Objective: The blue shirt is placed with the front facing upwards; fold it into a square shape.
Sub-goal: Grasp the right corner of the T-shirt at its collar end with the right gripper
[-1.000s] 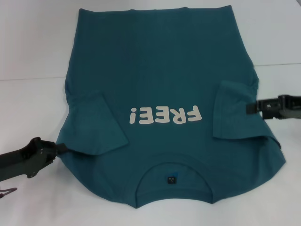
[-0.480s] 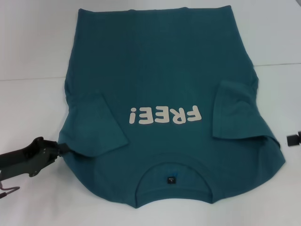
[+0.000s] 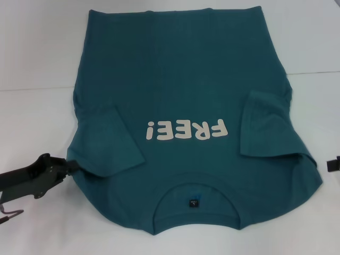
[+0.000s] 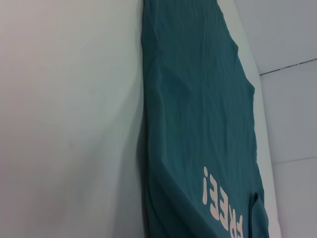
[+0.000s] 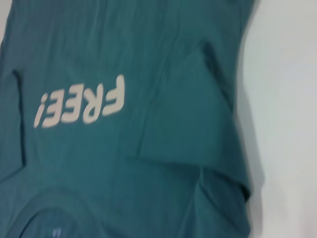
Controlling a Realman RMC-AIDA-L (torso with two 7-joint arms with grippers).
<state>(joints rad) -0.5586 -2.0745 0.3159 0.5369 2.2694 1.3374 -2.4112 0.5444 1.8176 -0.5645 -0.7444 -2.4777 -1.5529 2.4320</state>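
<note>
Plain white flat surface [image 3: 37, 48] shows around the shirt. A thin dark seam line [image 3: 313, 73] crosses it at 3 o'clock, toward the far side.

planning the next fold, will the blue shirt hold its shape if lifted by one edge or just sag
The blue shirt will probably sag: it lies limp on the table, with soft creases around the folded-in sleeves. It looks thin and light, so one grip would likely drag the rest along. The left gripper sits at its edge; the right gripper is off to the side.

My dark fingers [image 3: 71, 166] lie by the teal-blue shirt [image 3: 180, 79] with white "FREE!" lettering [image 3: 187, 130], on a white counter [image 3: 37, 106].
</note>
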